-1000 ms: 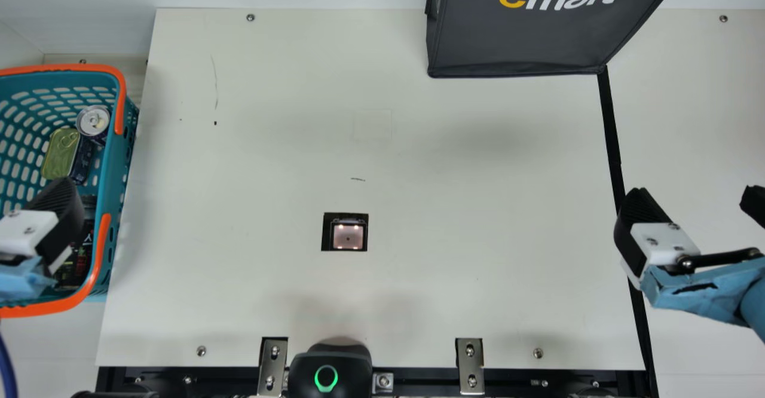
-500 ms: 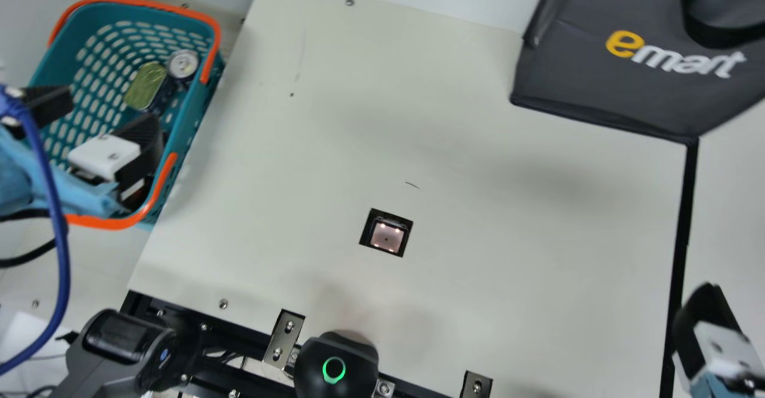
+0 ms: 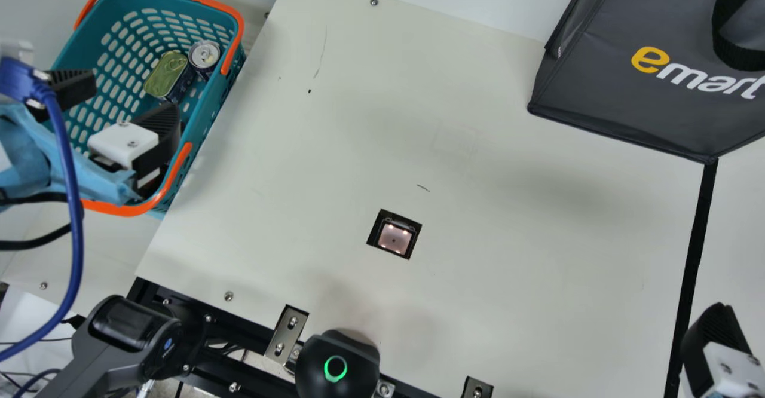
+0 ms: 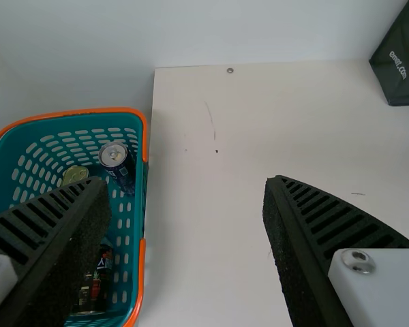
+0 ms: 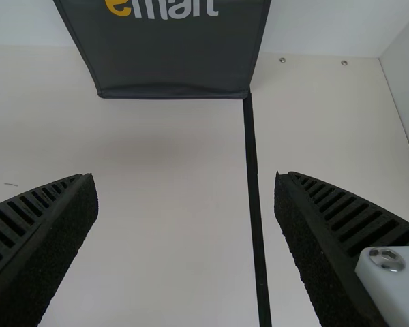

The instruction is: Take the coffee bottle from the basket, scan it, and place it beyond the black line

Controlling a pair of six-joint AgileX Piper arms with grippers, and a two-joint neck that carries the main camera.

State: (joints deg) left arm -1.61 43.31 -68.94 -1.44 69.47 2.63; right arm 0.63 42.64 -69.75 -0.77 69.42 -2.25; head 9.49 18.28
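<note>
Main view, nr edge: we see a black unit (image 3: 337, 371) w/ a green ring. Our R gripper (image 3: 720, 338) is by the black line (image 3: 691, 278), fingers wide apart, nothing btwn them (per R wrist view). Next, the lit scanner window (image 3: 394, 238). Our L gripper (image 3: 134, 95) is over the teal basket (image 3: 209, 108), fingers spread wide, holding nothing. Coffee bottle (image 4: 95, 286) is inside the basket's nr end, partly hidden in L wrist view. Farther: pull-tab tin (image 3: 164, 75) just beside drink can (image 3: 204, 55), then, far R, dark gray shopping bag (image 3: 597, 99).
</note>
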